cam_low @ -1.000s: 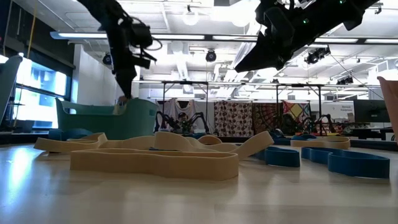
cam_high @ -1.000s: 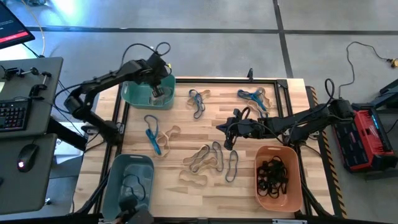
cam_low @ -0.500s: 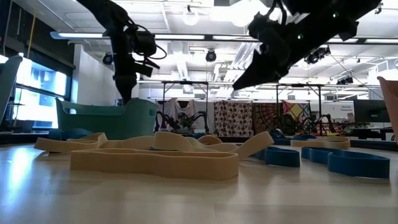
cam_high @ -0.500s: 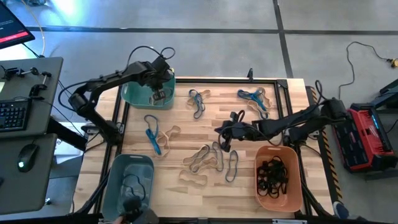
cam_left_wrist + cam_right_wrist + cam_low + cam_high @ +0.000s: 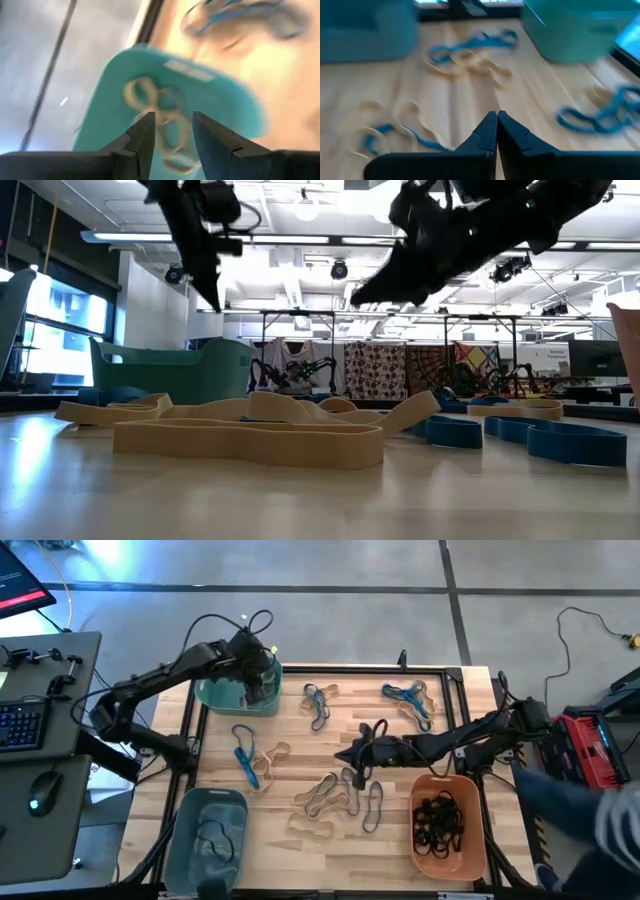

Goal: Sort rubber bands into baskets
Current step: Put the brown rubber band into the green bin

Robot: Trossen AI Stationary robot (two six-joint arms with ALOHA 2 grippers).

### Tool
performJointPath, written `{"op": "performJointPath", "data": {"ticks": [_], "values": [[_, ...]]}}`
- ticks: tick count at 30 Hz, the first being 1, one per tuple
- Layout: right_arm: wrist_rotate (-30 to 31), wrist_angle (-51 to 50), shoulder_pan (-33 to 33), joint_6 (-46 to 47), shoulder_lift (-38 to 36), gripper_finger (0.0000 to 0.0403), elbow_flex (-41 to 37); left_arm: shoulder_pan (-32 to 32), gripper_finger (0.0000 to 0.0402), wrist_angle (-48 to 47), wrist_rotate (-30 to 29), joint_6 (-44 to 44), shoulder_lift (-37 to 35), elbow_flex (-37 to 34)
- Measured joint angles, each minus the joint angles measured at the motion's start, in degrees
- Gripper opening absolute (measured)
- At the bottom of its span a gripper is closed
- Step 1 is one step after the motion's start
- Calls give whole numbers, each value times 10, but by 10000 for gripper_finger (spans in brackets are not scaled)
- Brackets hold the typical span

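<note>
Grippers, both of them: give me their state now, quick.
Left gripper: open, empty, above the teal basket.
Right gripper: shut, holding nothing visible, over the table centre.

Left wrist view: the teal-green basket (image 5: 150,100) is blurred by motion and cut off at the lower edge; the tan rubber bands (image 5: 160,112) inside it cannot be counted. Right wrist view: the bands on the counter (image 5: 470,125) are smeared, so single loops cannot be separated. High view: a blurred sleeve (image 5: 590,815) is cut off at the lower right corner. Low view: both arms are cropped by the upper edge.
</note>
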Motion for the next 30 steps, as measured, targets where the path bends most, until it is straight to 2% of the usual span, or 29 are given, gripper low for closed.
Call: {"op": "performJointPath", "data": {"ticks": [3, 6, 15, 22, 30], "values": [[-42, 38, -6, -26, 0, 0, 0, -25, 124, -1, 59, -4, -26, 0], [-55, 51, -12, -39, 0, 0, 0, -62, 124, -2, 85, -6, -43, 0], [-54, 50, -10, -28, 0, 0, 0, -195, 124, -20, 87, -60, -46, 0], [-54, 49, 6, -24, 0, 0, 0, -275, 124, -21, 85, -103, -45, -9], [-54, 47, 7, -24, 0, 0, 0, -339, 124, -32, 82, -53, -45, -85]]}}
